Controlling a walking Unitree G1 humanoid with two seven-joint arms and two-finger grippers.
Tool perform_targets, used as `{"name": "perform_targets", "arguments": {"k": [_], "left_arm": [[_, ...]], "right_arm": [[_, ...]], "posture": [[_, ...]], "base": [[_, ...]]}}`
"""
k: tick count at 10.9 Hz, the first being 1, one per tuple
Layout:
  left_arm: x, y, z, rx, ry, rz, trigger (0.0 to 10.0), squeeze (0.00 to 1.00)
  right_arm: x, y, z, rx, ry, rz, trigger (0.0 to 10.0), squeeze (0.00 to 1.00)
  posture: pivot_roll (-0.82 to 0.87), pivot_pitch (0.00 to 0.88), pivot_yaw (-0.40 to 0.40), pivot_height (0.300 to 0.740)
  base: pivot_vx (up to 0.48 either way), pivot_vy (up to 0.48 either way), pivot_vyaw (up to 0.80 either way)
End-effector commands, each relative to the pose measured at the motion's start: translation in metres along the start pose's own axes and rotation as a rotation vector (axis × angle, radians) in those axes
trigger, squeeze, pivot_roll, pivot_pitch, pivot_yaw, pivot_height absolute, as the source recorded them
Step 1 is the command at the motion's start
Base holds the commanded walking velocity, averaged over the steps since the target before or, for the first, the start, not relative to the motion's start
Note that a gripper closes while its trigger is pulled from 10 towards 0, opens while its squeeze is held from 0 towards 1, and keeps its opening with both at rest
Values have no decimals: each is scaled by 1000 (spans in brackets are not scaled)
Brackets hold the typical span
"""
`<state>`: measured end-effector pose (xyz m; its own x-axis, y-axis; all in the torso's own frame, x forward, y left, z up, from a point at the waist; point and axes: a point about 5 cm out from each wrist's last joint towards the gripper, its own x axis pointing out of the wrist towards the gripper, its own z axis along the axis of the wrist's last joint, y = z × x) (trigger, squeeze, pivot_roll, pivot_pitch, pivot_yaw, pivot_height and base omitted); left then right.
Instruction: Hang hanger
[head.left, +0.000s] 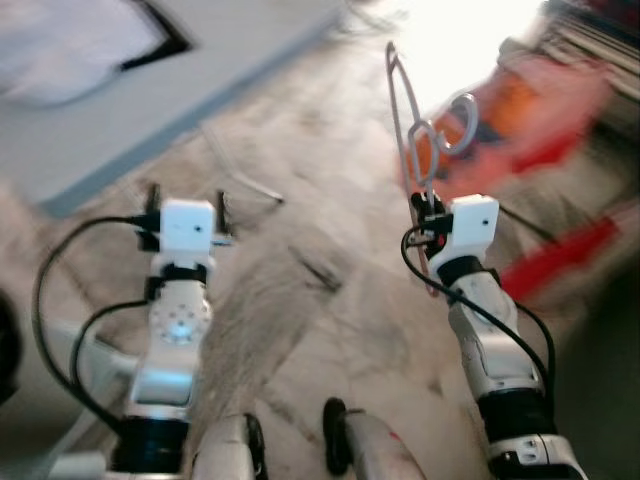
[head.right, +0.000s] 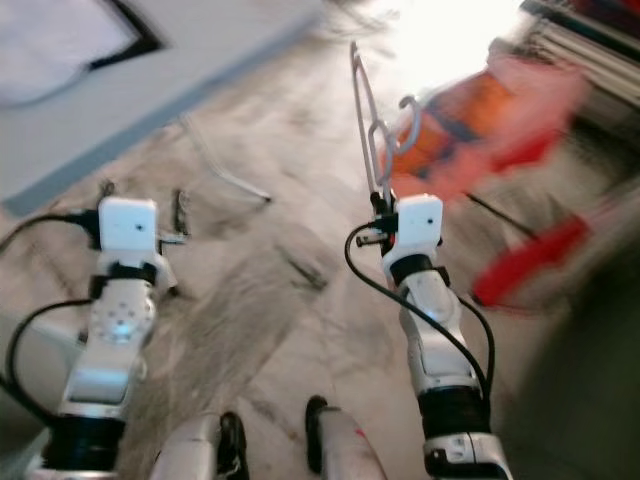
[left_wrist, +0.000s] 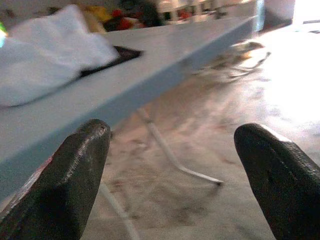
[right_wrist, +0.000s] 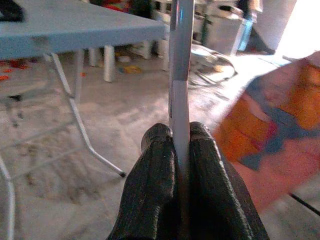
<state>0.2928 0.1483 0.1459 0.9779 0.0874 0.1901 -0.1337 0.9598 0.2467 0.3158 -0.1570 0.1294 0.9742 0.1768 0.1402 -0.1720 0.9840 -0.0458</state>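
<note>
Carrying step: right gripper (right_wrist: 181, 150) clenched on hanger (head.left: 412, 120), held upright beside table (head.left: 230, 70). Left gripper (left_wrist: 175, 175) released, empty. Next: locate a rail.

A lived-in home room, seemingly used for chores or storage. A veined, marble-style tile floor (head.left: 330, 300) spreads underfoot, and at ten o'clock a folding worktop (head.left: 200, 90) on thin metal legs carries white cloth (left_wrist: 45, 55). Cluttered household goods (right_wrist: 220, 30) crowd the far wall at twelve o'clock.
</note>
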Motion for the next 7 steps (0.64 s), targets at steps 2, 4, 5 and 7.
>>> {"name": "perform_targets", "arguments": {"k": [2, 4, 5, 7], "left_arm": [[-1, -1, -1, -12, 12, -21, 10000, 0], [0, 1, -2, -20, 17, -22, 10000, 0], [0, 0, -2, -23, 20, -25, 10000, 0], [0, -1, -3, -28, 25, -29, 10000, 0]], "right_arm": [[-4, 1, 2, 4, -7, -8, 10000, 0], [-5, -1, 1, 4, 0, -15, 10000, 0], [-5, -1, 0, 4, 6, -19, 10000, 0], [-4, -2, 0, 5, 10, -29, 10000, 0]], "posture": [[22, 202, -36, 740], [19, 201, -38, 740], [19, 200, -41, 740], [17, 201, -41, 740]], "base": [[0, 0, -800], [0, 0, -800], [0, 0, -800], [0, 122, -800]]}}
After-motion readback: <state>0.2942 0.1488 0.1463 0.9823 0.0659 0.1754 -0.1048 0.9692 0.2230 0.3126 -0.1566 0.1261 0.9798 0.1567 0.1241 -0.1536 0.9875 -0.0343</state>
